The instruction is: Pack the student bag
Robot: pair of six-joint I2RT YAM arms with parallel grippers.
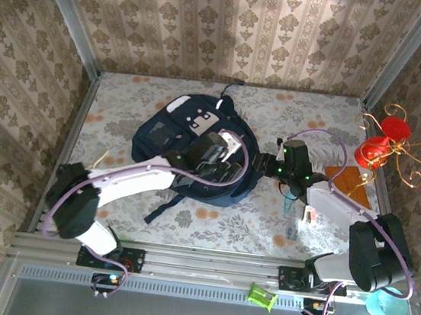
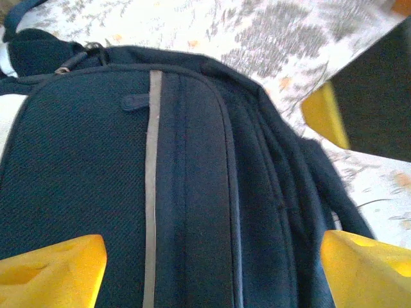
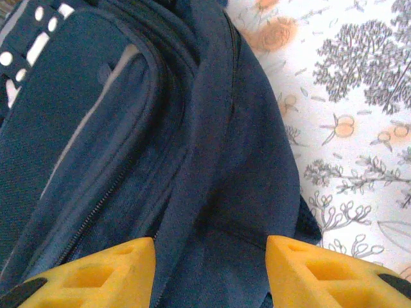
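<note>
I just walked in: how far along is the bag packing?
Done: hard to tell; the student bag lies flat, its visible zips look shut. In hand: nothing; left hand and right hand hover open over it. Left to do: small items lie loose on the table.

Left arm (image 1: 139, 176) & right arm (image 1: 339, 208): white links, blk joints, purple cables, yellow fingers (image 3: 308, 273).

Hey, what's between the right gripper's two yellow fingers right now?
The student bag. In the right wrist view, a fold of its navy side fabric runs through the gap of the open right gripper.
</note>
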